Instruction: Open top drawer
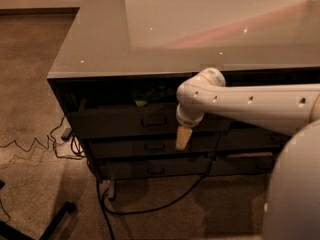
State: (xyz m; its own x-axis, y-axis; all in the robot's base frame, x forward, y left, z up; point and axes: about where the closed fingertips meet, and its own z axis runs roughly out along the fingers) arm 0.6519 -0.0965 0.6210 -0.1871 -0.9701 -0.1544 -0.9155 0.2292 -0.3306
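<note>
Gripper (183,138): tan tip pointing straight down at centre frame, in front of the drawer fronts; open or closed, cannot tell from this angle. Tip lies over the seam between the top drawer (115,123) and the second drawer (125,147), just right of the top drawer's handle (154,121) and apart from it. No contact with the handle visible. White wrist (192,99) sits directly above the gripper, overlapping the right part of the top drawer front. White arm (260,104) runs from the wrist to the right edge of the frame, roughly level. Top drawer: dark, deepest front of the left stack, centre-left of frame, directly under the tabletop edge. Dark gap between its upper edge and the tabletop, with something greenish (142,101) showing there; how far the drawer stands out, cannot tell. Third drawer (150,170) below the second, both shallower, each with a small centre handle. Neighbouring stack (250,141) to the right, partly hidden by the arm. Glossy grey tabletop (125,39) fills the upper frame. Thin cables (35,146) on the carpet (30,74) at left; thick black cable (150,206) curves under the drawers. Robot body (295,194) at lower right.
</note>
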